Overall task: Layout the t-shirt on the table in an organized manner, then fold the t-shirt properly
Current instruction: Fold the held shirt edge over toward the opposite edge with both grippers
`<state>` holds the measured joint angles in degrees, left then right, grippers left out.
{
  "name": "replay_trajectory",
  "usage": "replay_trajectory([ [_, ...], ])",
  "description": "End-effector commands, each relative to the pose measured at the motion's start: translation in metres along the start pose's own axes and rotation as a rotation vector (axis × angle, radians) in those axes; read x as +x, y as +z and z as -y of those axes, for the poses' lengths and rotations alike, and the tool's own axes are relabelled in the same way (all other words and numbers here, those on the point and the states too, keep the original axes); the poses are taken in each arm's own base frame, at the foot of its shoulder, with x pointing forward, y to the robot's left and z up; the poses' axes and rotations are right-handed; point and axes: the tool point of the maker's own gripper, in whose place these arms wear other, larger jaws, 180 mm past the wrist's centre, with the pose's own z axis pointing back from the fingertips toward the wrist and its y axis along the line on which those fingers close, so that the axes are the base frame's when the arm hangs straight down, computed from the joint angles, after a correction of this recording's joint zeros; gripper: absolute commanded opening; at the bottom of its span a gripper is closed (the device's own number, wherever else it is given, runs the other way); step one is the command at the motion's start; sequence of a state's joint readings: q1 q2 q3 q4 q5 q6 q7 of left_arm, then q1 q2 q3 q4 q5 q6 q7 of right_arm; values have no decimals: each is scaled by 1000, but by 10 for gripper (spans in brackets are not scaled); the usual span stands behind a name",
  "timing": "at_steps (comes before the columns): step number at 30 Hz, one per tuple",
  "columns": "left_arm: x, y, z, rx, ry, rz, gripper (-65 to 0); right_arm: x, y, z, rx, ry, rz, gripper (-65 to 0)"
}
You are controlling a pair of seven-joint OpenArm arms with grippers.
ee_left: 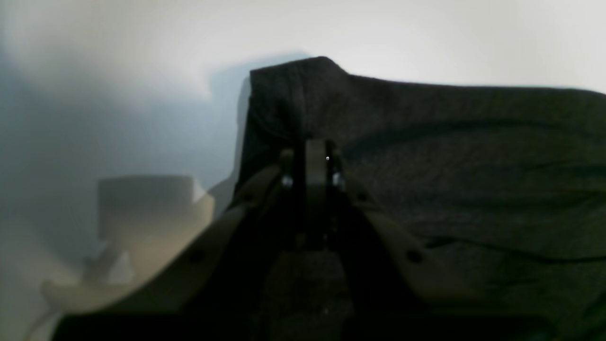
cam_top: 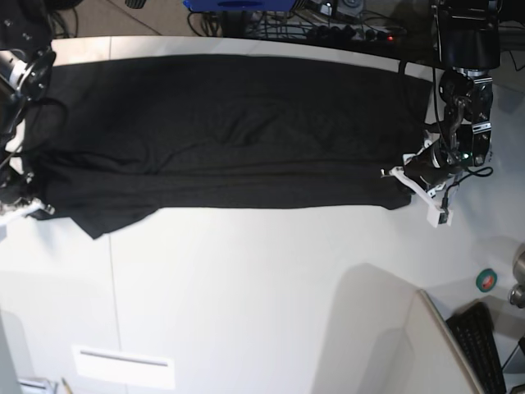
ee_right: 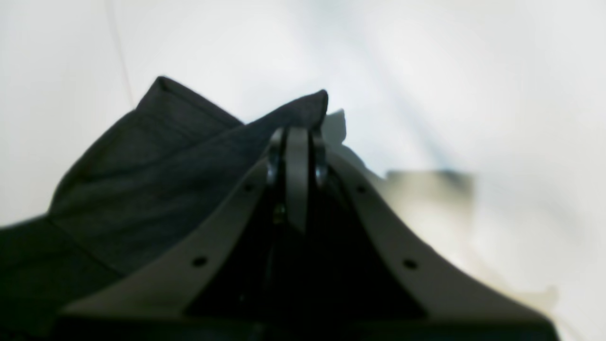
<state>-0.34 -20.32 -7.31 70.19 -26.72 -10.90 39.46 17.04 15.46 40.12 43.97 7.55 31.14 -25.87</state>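
Nearest the camera in the base view, a white rectangular piece with a dark slot (cam_top: 123, 368) lies at the lower left, close to the thin dark seam (cam_top: 113, 295) that runs across the white table (cam_top: 238, 304). At the lower right are a black keyboard (cam_top: 477, 345) and, beside it, a pale slanted panel (cam_top: 435, 332). A small round green-and-red object (cam_top: 486, 280) sits just beyond the keyboard, near the right side.

Farther in, the black t-shirt (cam_top: 287, 115) stretches across the table between the two arms, its near edge running almost straight through the middle. Toward the left of the view, a pointed flap of cloth (cam_top: 102, 223) sticks out past that edge and reaches the seam. Soft creases run through the fabric, mostly along its length.

The left gripper (ee_left: 304, 151), at the right of the base view, has its jaws closed on the shirt near a corner. In the left wrist view, the corner shows just past the tips, with loose folds spreading off to the right. The right gripper (ee_right: 298, 135), at the left edge of the base view, appears to have its jaws pinched shut on the shirt too, though the dark-on-dark close-up is hard to read; a peak of cloth rises just ahead of its tips.

Beyond the shirt, at the far side, is a blue object (cam_top: 215, 5) with cables around it.
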Motion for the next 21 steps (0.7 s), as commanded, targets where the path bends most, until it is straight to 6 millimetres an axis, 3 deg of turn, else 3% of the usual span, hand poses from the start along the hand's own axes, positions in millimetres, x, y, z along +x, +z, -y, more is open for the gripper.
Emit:
replay_trajectory([
  [1, 16, 4, -4, 4, -12, 43, -650, 30, 6, -3, 10, 22, 80, -650],
  [14, 19, 5, -7, 10, -3, 50, -634, 31, 9, -5, 5, 42, 68, -650],
  [21, 34, 6, -7, 9, -7, 78, -267, 32, 10, -4, 2, 44, 69, -650],
])
